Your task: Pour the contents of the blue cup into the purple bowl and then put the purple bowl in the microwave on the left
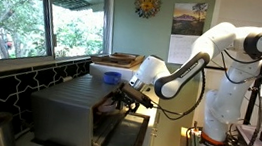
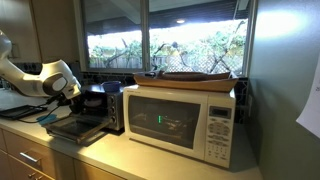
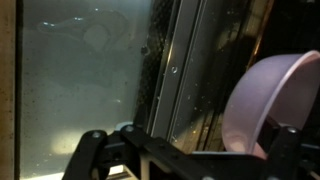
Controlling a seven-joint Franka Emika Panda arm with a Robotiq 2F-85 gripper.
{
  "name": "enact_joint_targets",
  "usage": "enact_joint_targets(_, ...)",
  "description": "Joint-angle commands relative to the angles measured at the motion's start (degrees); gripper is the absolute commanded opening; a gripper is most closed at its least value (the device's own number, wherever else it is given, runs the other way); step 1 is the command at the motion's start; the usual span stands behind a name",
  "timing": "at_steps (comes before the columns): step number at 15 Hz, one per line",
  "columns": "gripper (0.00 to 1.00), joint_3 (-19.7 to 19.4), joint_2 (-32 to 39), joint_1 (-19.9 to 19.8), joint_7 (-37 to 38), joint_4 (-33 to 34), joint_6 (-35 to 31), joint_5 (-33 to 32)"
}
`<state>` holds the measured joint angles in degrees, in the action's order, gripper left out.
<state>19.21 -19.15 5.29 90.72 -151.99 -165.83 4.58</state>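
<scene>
Lower right of wrist view, purple bowl [image 3: 268, 100] looks light, stiff, smooth, probably slippery; pinch its rim. Fingers [image 3: 92, 152] spread wide, gripping nothing, by microwave [image 1: 73, 114] door.

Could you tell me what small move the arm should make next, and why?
Probably ease the gripper straight back out of the microwave: its fingers stand open, holding nothing, and the purple bowl appears to sit inside, close by one finger, so a sideways move could knock it.

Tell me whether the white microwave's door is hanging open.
No, the white microwave has its door shut flush against its front in an exterior view.
</scene>
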Motion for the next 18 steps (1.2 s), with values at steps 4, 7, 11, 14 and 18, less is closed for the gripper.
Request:
enact_joint_targets(4, 1.0, 2.0, -0.7, -2.8, -1.5, -0.9, -3.7, -5.5)
enact_joint_targets(7, 1.0, 2.5, -0.9, -3.5, -2.2, -1.7, -6.7, -8.5)
enact_joint_targets(11, 1.0, 3.5, -1.6, -5.6, -3.4, -3.2, -11.1, -12.7)
enact_joint_targets(14, 1.0, 4.7, -1.9, -7.9, -4.2, -4.0, -13.6, -15.8)
enact_joint_targets(18, 1.0, 4.7, -0.5, -7.6, -4.5, -4.1, -12.7, -16.1)
